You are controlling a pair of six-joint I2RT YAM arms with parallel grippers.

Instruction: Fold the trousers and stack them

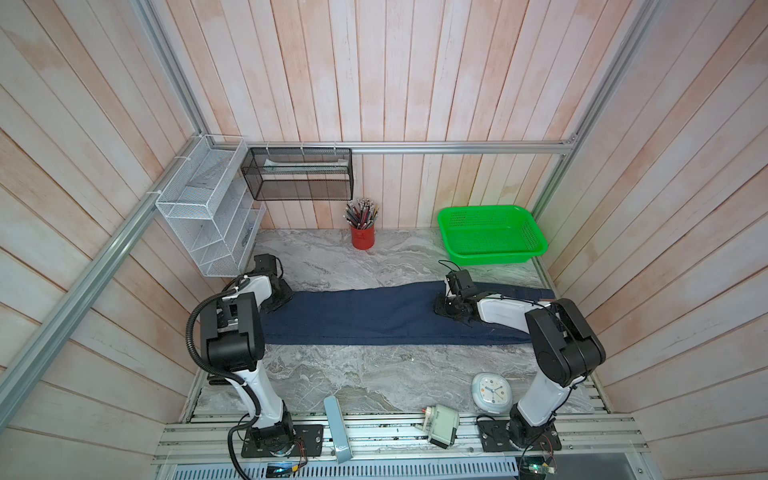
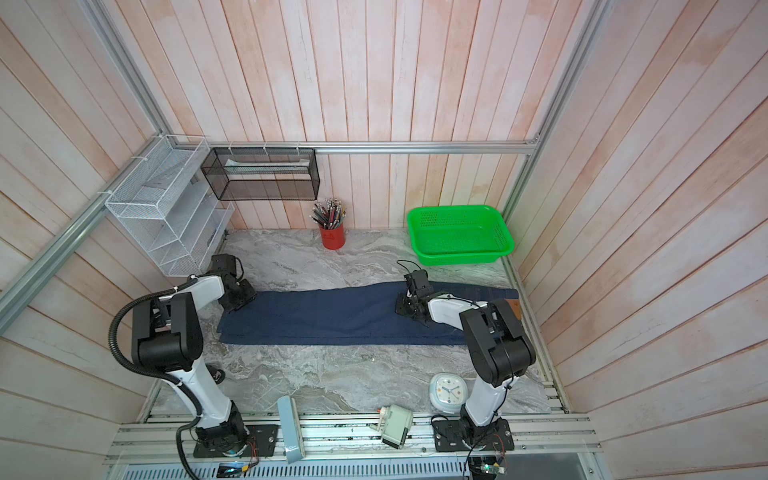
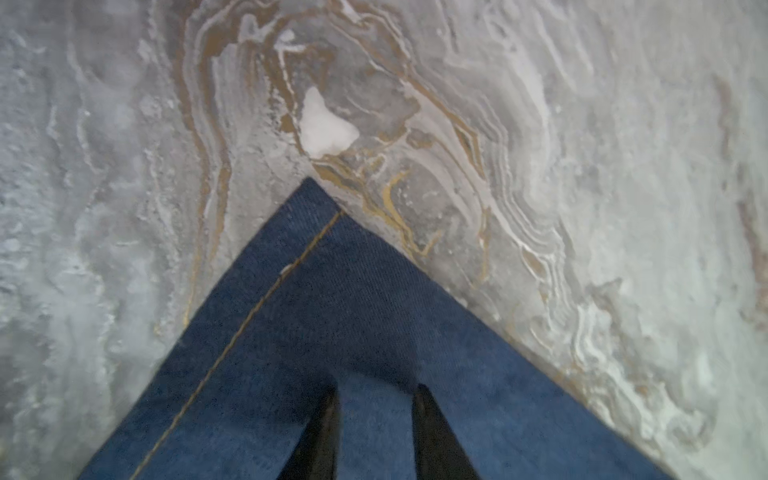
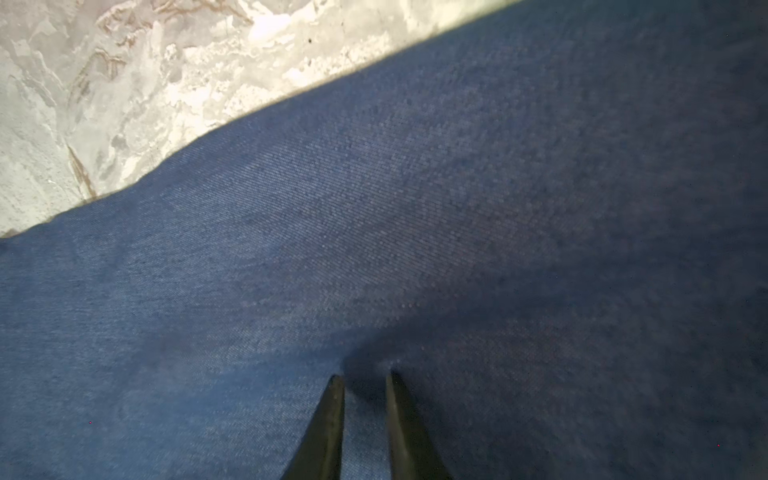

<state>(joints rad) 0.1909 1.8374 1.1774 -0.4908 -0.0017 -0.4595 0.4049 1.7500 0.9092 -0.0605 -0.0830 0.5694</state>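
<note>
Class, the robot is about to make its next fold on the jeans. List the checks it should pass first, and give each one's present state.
1. trousers lie flat along the table: ok.
2. left hand over the hem corner: ok.
3. left hand closed on the cloth: not ok, jaws stand apart.
4. right hand holding cloth: not ok, jaws stand apart.
5. pencil cup and green basket apart from the trousers: ok.

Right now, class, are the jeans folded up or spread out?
Spread out long: the jeans lie as one flat band across the marble table. Whether leg lies over leg, cannot tell.
</note>
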